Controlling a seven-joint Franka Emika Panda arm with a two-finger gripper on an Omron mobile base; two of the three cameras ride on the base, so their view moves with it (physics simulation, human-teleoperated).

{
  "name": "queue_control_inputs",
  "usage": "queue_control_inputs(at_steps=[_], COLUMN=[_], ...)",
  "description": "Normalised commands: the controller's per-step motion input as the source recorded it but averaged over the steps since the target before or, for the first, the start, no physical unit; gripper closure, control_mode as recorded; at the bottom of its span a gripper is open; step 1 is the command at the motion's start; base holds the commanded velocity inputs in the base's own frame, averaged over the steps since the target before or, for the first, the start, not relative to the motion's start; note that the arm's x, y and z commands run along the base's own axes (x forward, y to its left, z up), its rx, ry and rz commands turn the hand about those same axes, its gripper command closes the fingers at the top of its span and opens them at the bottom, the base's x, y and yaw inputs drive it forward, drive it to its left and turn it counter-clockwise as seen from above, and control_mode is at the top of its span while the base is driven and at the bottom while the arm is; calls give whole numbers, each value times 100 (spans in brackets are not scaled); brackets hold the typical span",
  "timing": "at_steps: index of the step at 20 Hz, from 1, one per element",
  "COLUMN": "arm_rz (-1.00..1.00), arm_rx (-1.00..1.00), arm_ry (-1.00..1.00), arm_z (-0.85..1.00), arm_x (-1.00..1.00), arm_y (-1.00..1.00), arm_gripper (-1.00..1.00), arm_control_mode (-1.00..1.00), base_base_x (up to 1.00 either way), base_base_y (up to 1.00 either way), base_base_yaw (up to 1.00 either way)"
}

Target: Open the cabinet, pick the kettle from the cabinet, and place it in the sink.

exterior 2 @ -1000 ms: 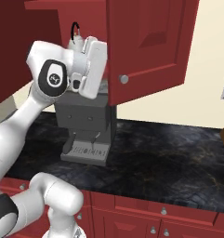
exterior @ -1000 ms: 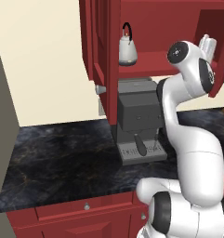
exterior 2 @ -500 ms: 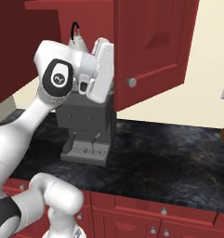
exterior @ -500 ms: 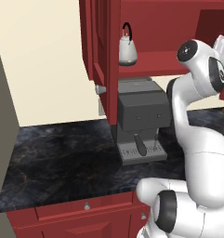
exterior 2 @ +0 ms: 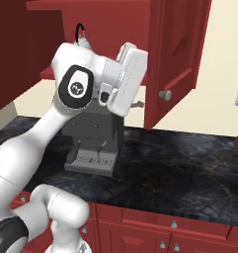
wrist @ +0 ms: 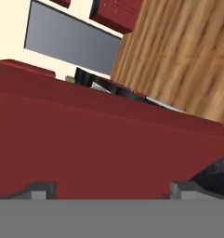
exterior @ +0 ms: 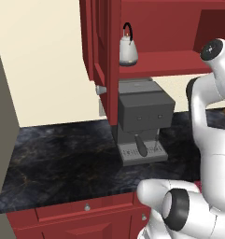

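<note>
- Dark red wall-hung cabinet with raised-panel doors and small round silver knobs: both doors stand open, one edge-on at the left of the left base view, the other swung out at the right of the right base view.
- Small rounded silver-white kettle with a thin black arched handle: upright on the cabinet's red shelf, near its left end, directly above the coffee machine.
- Boxy grey coffee machine: on the black marbled worktop, below the shelf.
- Tool: fingertips set wide apart, nothing between them; a dark red panel lies close in front of them in the hand view.
- White arm: raised level with the shelf, its hand beside the right door's inner face.
</note>
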Motion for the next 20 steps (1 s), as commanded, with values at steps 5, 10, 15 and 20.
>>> queue_control_inputs(at_steps=[5,10,15,20], arm_rz=[0,0,0,2], arm_rx=[0,0,0,-1], arm_ry=[0,0,4,8], arm_z=[0,0,0,-1], arm_x=[-24,-20,-16,-8], arm_y=[-70,-72,-68,-26], arm_gripper=[-100,-100,-100,-100], arm_control_mode=[-100,-100,-100,-100], base_base_x=[0,0,0,0], base_base_y=[0,0,0,0], base_base_yaw=[0,0,0,0])
